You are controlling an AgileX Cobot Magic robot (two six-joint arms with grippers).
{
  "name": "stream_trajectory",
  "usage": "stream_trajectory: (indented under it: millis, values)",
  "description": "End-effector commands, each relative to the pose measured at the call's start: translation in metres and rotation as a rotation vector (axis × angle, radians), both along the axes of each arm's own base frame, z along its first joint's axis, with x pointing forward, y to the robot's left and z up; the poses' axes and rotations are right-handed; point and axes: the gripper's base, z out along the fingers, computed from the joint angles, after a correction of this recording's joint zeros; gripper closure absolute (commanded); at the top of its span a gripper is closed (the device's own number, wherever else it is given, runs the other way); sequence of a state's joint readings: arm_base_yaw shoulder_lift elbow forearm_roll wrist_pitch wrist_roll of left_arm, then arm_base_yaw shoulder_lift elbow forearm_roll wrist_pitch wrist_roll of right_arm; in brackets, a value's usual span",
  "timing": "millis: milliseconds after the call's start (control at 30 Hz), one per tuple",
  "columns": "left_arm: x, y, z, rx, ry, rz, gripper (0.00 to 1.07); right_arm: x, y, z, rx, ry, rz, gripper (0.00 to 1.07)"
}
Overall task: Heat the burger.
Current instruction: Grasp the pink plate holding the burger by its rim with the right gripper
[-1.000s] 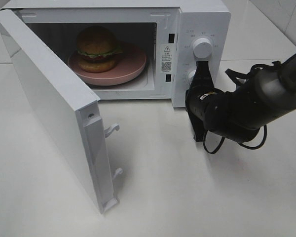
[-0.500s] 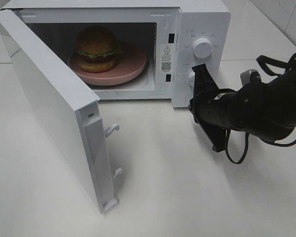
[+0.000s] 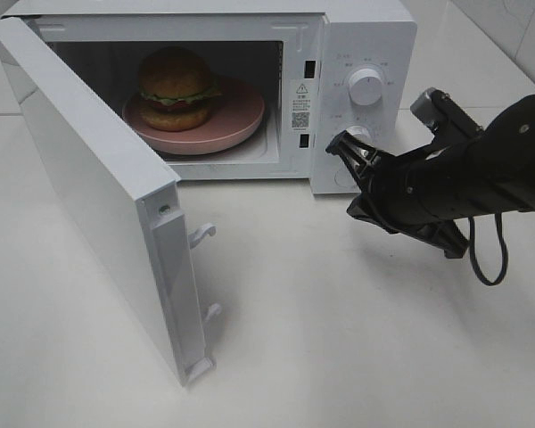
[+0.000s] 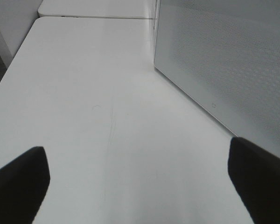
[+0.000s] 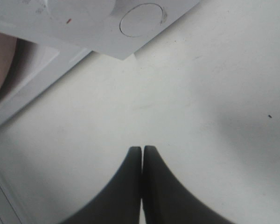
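1. Two tools were in play. The right black tool (image 3: pixel 342 144) had its jaws pressed fully together on nothing, with its tips just in front of the lower round white knob (image 3: pixel 360 134) on the boxy white microwave oven (image 3: pixel 366 36). The left black tool (image 4: pixel 137 179) was spread wide and empty over the smooth white tabletop (image 3: pixel 339 339), just beside the outer face of the hinged white oven door (image 3: pixel 80 178).
2. The glossy golden-brown burger with green lettuce (image 3: pixel 176 86) sat on the round pink plate (image 3: pixel 241 120) inside the oven cavity, so we judged the loading done.
3. With the door swung wide open, we took closing it to be the step in hand, since no heating could begin before that.
4. We reckoned the left tool was best placed for it. A broad, flat push on the outer face near the free edge, following the door's arc, would carry the small white latch hooks (image 3: pixel 202 234) into their slots.
5. We thought the push needed to be slow and even, as a light oven could slide on such a tabletop.
6. We noted that the right tool, closed as it was, could not turn a knob. It would have to open around the knob first.
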State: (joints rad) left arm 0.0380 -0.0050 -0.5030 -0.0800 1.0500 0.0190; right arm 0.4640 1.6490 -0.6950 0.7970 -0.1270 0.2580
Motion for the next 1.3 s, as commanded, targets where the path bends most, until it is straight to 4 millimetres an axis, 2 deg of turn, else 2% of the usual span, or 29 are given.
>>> stream_trajectory:
  millis: [33,100,300,367,467,500,767,833,933,1000,1033,1100,1133,1200,1233,1300]
  values:
    - [-0.002,0.000,0.000,0.004,-0.028,0.006,0.11,-0.005,-0.005,0.006,-0.058,0.014,0.139,1.07]
    - [-0.002,0.000,0.000,0.004,-0.028,0.006,0.11,-0.009,-0.010,0.010,-0.088,0.031,0.240,1.07]
    - [-0.002,0.000,0.000,0.004,-0.028,0.006,0.11,-0.015,-0.019,0.015,-0.126,0.059,0.371,1.07]
    - [-0.002,0.000,0.000,0.004,-0.028,0.006,0.11,-0.020,-0.024,0.020,-0.177,0.077,0.479,1.07]
    - [-0.002,0.000,0.000,0.004,-0.028,0.006,0.11,-0.021,-0.025,0.022,-0.198,0.085,0.518,1.07]
    - [-0.002,0.000,0.000,0.004,-0.028,0.006,0.11,-0.023,-0.025,0.026,-0.244,0.104,0.603,1.07]
    - [-0.002,0.000,0.000,0.004,-0.028,0.006,0.11,-0.021,-0.027,0.045,-0.375,0.166,0.818,1.07]
    - [-0.002,0.000,0.000,0.004,-0.028,0.006,0.11,-0.018,-0.030,0.054,-0.473,0.159,0.963,1.07]
    - [-0.002,0.000,0.000,0.004,-0.028,0.006,0.11,-0.017,-0.030,0.057,-0.497,0.157,1.007,1.07]
    - [-0.002,0.000,0.000,0.004,-0.028,0.006,0.11,-0.017,-0.032,0.062,-0.580,0.131,1.181,1.06]
    - [-0.002,0.000,0.000,0.004,-0.028,0.006,0.11,-0.017,-0.032,0.062,-0.580,0.131,1.181,1.06]
    - [-0.002,0.000,0.000,0.004,-0.028,0.006,0.11,-0.017,-0.032,0.063,-0.640,0.077,1.336,1.06]
    - [-0.002,0.000,0.000,0.004,-0.028,0.006,0.11,-0.017,-0.032,0.063,-0.640,0.077,1.336,1.06]
    - [-0.002,0.000,0.000,0.004,-0.028,0.006,0.11,-0.017,-0.032,0.063,-0.699,0.010,1.485,1.06]
    - [-0.002,0.000,0.000,0.004,-0.028,0.006,0.11,-0.017,-0.032,0.063,-0.699,0.010,1.485,1.06]
    - [-0.002,0.000,0.000,0.004,-0.028,0.006,0.11,-0.017,-0.032,0.063,-0.761,-0.065,1.647,1.06]
